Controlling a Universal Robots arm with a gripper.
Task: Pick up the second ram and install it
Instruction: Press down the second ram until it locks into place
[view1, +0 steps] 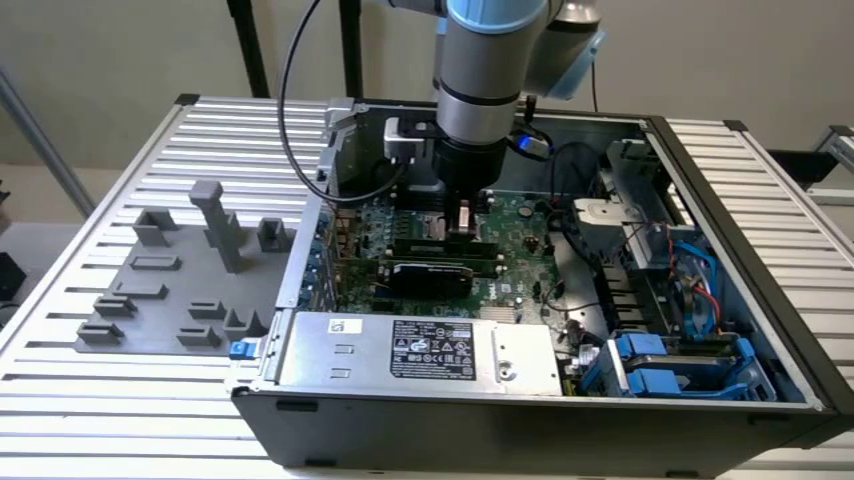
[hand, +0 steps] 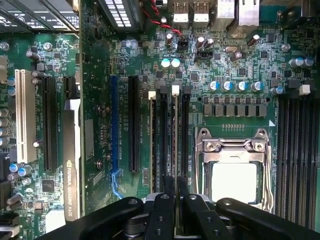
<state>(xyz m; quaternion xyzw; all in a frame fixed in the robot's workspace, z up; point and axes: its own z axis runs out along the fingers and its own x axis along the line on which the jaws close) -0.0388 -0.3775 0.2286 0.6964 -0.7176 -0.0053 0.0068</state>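
Note:
Seen edge-on in the wrist view, the second ram (hand: 175, 140) is a thin green strip standing in a black memory slot beside the silver CPU socket (hand: 233, 175). My gripper (hand: 175, 187) is shut on its near end, with the black fingers (hand: 167, 200) pressed against both faces. A white latch (hand: 175, 90) sits at the stick's far end. Another stick (hand: 152, 145) stands in a slot two over. In the exterior view, the gripper (view1: 461, 222) reaches straight down into the open computer case onto the motherboard (view1: 514, 225).
A black graphics card (view1: 427, 272) lies across the board just in front of the gripper. The silver power supply (view1: 427, 350) fills the case's front, with blue drive bays (view1: 667, 365) toward the exterior view's right. A grey fixture plate (view1: 174, 290) lies outside the case.

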